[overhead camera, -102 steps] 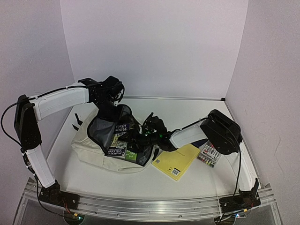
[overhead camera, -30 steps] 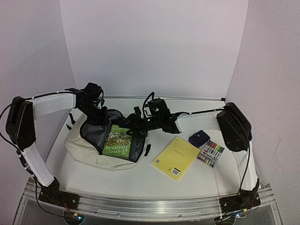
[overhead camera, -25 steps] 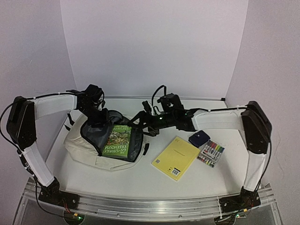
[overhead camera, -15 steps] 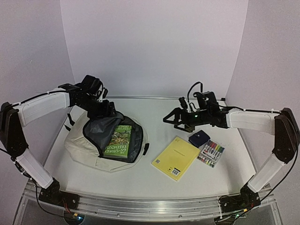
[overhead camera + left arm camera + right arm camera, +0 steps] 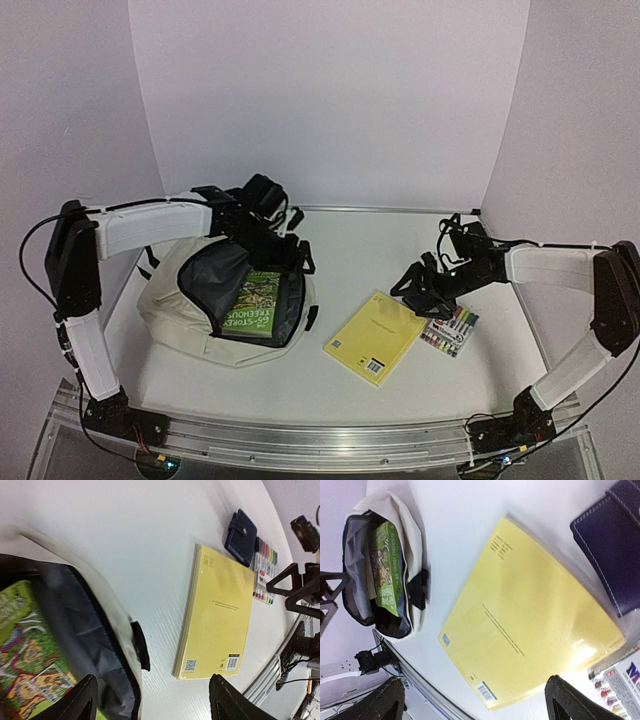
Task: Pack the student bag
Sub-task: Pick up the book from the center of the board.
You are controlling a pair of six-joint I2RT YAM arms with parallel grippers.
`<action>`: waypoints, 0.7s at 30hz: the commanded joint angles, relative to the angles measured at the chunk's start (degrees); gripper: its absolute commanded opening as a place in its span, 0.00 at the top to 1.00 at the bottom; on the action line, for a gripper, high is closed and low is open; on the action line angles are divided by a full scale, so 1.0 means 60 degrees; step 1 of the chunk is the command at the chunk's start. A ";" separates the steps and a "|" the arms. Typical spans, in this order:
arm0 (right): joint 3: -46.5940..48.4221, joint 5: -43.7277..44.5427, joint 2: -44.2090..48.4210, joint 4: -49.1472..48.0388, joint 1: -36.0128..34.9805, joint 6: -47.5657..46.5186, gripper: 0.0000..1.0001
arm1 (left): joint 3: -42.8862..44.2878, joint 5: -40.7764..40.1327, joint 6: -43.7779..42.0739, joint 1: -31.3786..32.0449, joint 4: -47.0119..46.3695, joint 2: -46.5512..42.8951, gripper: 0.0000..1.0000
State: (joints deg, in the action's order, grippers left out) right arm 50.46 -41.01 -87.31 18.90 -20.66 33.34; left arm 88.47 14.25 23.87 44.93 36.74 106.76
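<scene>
Black left gripper (image 5: 152, 682) and right gripper (image 5: 475, 682) gape wide, empty

- I see bright, even light from above; shadows are soft.
- Glare patch on the yellow notebook (image 5: 530, 615), right wrist view.
- Left wrist view soft at the near edges.

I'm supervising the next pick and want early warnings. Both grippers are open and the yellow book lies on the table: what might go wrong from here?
1. The yellow book lies flat; the right gripper may shove it into the navy pouch and marker pack nearby rather than grip it.
2. The left gripper holds nothing, so the student bag's soft rim may sag over the green book and snag incoming items.
</scene>
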 commanded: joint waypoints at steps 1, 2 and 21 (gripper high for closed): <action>-0.0456 -0.0161 0.0426 0.1004 0.0121 -0.0470 0.05 | 0.1124 0.0763 0.0037 0.0651 -0.0408 0.1167 0.24; -0.0613 -0.0083 0.0514 0.0977 0.0120 -0.0444 0.04 | 0.1305 0.0854 0.0052 0.0749 -0.0426 0.1423 0.24; -0.1386 -0.0238 -0.0910 -0.0182 0.0111 -0.0331 0.17 | 0.2751 0.1149 0.0796 0.1315 -0.0510 0.4139 0.30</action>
State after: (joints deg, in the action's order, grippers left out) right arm 40.11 -41.68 -88.94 19.56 -20.16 32.21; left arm 101.81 21.37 27.75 52.47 33.60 130.68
